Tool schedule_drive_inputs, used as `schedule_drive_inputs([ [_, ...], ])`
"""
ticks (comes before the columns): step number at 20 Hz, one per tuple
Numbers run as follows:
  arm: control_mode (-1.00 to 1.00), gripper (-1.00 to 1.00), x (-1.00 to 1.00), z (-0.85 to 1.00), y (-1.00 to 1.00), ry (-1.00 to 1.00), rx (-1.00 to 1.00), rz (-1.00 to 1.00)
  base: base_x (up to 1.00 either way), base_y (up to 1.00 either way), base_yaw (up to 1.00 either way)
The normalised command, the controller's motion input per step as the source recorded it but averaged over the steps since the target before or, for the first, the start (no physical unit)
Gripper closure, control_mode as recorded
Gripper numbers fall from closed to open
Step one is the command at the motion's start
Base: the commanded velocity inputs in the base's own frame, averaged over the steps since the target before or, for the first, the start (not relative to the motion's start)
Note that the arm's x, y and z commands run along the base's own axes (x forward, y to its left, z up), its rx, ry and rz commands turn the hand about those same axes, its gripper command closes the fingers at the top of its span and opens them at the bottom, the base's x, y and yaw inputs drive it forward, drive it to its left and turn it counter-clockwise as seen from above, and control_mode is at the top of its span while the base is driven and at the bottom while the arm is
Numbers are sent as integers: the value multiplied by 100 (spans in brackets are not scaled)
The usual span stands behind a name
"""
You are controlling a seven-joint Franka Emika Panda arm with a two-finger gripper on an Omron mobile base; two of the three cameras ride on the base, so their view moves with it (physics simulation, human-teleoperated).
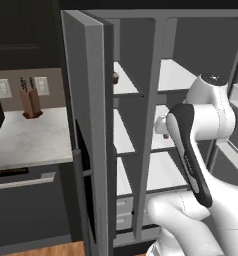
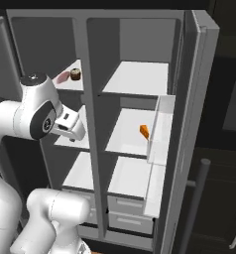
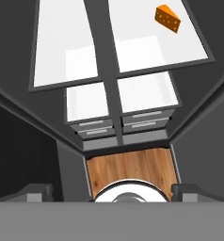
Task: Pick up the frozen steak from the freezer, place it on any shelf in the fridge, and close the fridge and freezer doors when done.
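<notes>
In the left base view, the tall grey side-by-side unit is seen with both doors swung wide; the narrower left compartment, the freezer (image 1: 125, 125), lies behind the edge of its grey door (image 1: 86, 130), and a small dark object (image 1: 115, 77) is glimpsed at the left end of its top white shelf, too cropped to be identified. The robot's white arm is raised before the middle shelves, and the hand itself is hidden behind the arm's dark-jointed elbow. In the right base view, the small pinkish-red rounded slab of frozen steak (image 2: 63, 77) is seen lying flat on the topmost white freezer shelf, just beside a dark brown cupcake (image 2: 76, 74), near the shelf's front edge. The hand (image 2: 75, 130) is held in front of the second freezer shelf, so the steak lies above it, one shelf higher and slightly to the left. The wider fridge compartment (image 2: 135, 114) is seen to the right, with an orange cheese wedge (image 2: 144, 131) on its middle shelf. In the hand view, the camera is pointed steeply downward over the white shelves, the grey drawers and the wooden floor; the fingertips (image 3: 36, 190) are set at the far edges, so the hand is judged fully open and empty. The coming move is judged to need a rise and a re-aiming towards the steak.
</notes>
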Motion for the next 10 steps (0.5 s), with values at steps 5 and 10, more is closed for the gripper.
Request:
schedule_drive_inputs([
  [5,100,-100,0,0,0,0,0,0,0,28,0],
  [10,100,-100,0,0,0,0,0,0,1,32,0],
])
